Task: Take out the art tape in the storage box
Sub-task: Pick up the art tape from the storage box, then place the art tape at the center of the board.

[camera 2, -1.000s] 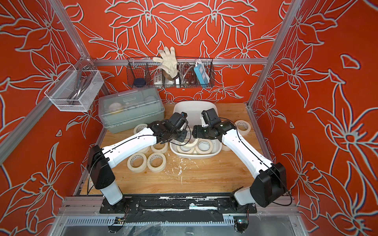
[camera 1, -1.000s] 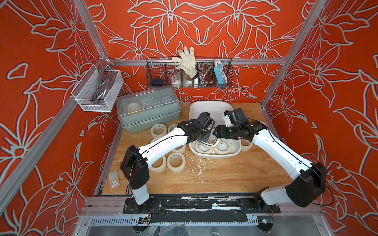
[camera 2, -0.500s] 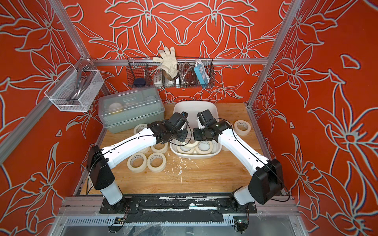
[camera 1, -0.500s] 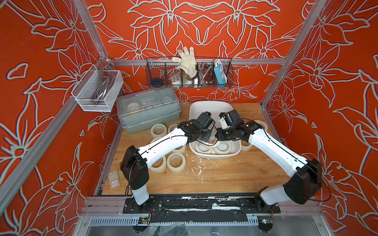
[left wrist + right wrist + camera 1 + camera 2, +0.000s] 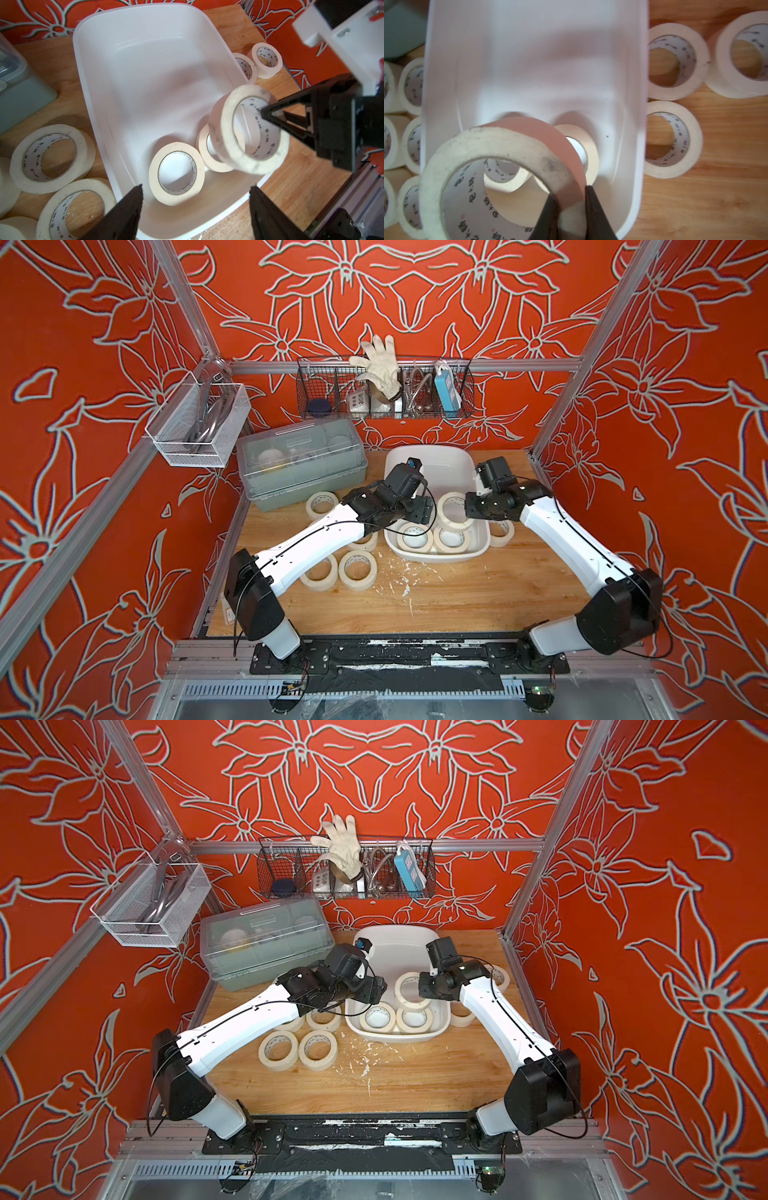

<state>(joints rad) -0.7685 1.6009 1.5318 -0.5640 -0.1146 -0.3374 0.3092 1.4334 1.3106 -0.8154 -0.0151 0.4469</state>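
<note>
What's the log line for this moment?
right gripper: shut on lifted roll above storage box | left gripper: open, empty | in box: two flat rolls

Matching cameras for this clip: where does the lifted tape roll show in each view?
Top views: lifted tape roll over the storage box, at the right hand.
Left wrist: roll tilted beside two flat rolls.
Right wrist: roll nearest, pinched between fingers.
Shared landmark: the storage box.

Staged robot test booth
Aluminium frame rails [image 5: 519,364], orange floral wall panels [image 5: 415,290], wooden bench top [image 5: 457,593], wire basket [image 5: 332,389] hung upper centre.
</note>
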